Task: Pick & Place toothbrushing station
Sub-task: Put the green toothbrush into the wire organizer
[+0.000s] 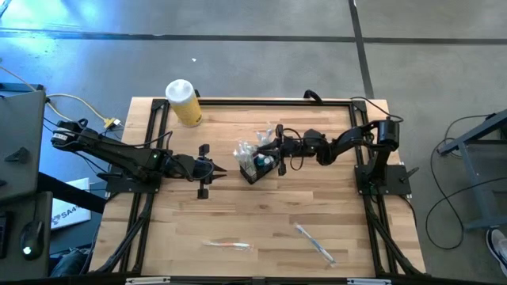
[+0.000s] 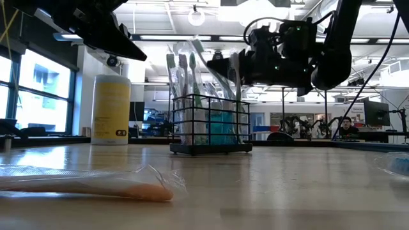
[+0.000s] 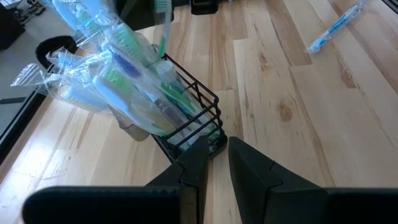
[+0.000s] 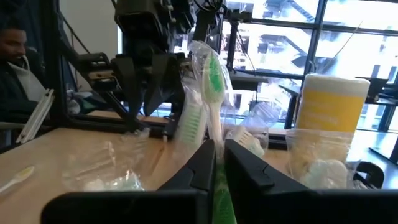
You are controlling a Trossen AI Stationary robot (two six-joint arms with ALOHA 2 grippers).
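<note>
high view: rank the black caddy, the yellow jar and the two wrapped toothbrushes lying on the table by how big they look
1. Black caddy with its contents.
2. Yellow jar, close behind.
3. The two wrapped toothbrushes: thin, similar length, too alike to rank.

The caddy (image 1: 255,168) is a small black wire rack standing upright on the wooden table, near its middle. It is packed with toothbrushes in clear wrappers (image 2: 195,70), which stick up well above its rim and lean outward. Something teal shows inside behind the slats.
</note>
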